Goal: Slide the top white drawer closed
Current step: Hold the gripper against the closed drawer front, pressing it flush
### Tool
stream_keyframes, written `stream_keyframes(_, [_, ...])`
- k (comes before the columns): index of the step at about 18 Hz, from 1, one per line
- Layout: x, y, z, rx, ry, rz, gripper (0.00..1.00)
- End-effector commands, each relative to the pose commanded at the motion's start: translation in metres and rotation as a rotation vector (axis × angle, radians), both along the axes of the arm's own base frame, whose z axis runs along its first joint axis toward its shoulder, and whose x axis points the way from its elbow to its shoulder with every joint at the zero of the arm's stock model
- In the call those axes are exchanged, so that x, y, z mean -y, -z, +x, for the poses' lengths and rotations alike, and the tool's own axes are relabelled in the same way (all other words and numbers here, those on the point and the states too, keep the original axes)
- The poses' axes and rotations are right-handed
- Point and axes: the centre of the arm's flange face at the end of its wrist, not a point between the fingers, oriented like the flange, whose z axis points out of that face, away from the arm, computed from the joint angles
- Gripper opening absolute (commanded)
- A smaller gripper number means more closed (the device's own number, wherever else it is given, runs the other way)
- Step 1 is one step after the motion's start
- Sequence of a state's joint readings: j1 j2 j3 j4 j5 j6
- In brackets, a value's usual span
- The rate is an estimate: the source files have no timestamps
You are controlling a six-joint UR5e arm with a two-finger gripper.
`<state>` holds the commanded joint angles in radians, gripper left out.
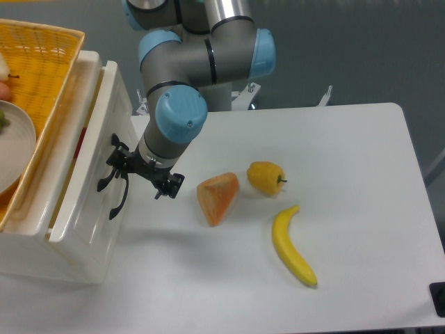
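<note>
Standing at the table's point(361, 139) left edge, the top white drawer point(87, 202) shows only a narrow gap. The gripper point(136, 174), fingers spread, presses its front beside the black handle point(119, 188). Right: banana point(292, 246), orange wedge point(217, 197), yellow pepper point(265, 177).

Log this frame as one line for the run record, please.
phase: pushing | gripper: open, at handle | top white drawer: nearly closed

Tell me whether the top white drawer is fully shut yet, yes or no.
No: the top white drawer still stands out from the cabinet, with a gap showing behind its front panel, and the gripper is at its black handle.
</note>
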<state>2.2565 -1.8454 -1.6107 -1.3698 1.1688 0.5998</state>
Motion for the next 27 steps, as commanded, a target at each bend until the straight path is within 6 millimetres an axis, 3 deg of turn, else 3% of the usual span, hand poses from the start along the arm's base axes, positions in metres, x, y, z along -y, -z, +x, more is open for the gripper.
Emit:
stream_keyframes(6, [0.020,-0.012,-0.035,-0.030,-0.057,0.008,1.00])
stream_keyframes(12, [0.030,-0.017,-0.048,-0.039,-0.080,0.015,1.00])
stream_keyframes(19, [0.029,-0.011,-0.038,-0.026,-0.078,-0.001,1.00])
stream_keyframes(27, [0.019,-0.004,-0.008,-0.003,-0.031,-0.011,1.00])
